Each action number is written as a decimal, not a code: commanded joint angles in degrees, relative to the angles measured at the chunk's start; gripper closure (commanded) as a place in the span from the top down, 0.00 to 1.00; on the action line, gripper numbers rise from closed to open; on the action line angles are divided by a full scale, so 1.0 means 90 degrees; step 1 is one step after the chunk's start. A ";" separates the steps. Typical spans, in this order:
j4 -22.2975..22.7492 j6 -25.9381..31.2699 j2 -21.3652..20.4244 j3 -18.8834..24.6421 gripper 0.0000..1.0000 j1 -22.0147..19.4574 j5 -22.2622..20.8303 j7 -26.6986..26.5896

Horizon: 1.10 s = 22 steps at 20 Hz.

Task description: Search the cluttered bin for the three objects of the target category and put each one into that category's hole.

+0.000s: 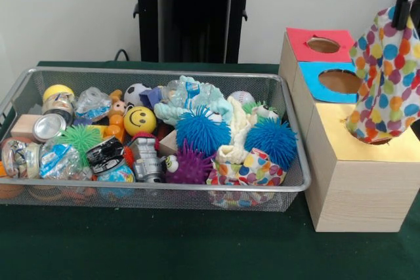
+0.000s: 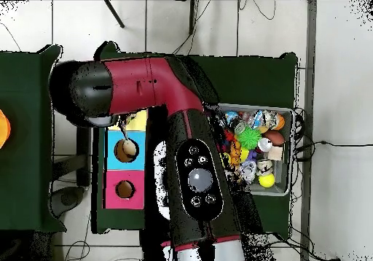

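Observation:
A polka-dot cloth (image 1: 387, 70) hangs from my gripper (image 1: 403, 6) at the top right of the front view. The gripper is shut on its upper end. The cloth's lower end dips into the hole in the yellow-topped part (image 1: 348, 152) of the wooden box. In the wire bin (image 1: 164, 187) lie a second polka-dot cloth (image 1: 252, 168) at the front right corner, a cream cloth (image 1: 237, 129) and a light blue cloth (image 1: 197, 95). In the overhead view my arm (image 2: 191, 170) hides the gripper and the held cloth.
The box also has a red-topped hole (image 1: 323, 44) and a blue-topped hole (image 1: 340, 81). The bin holds two blue spiky balls (image 1: 202, 129), a purple spiky ball (image 1: 190, 165), a yellow smiley ball (image 1: 140, 120), cans and several small toys. From above, the bin (image 2: 291, 178) lies right of the arm.

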 commanded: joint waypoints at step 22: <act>0.0144 -0.1490 0.1294 -0.0109 0.00 -0.0662 -0.0673 -0.0164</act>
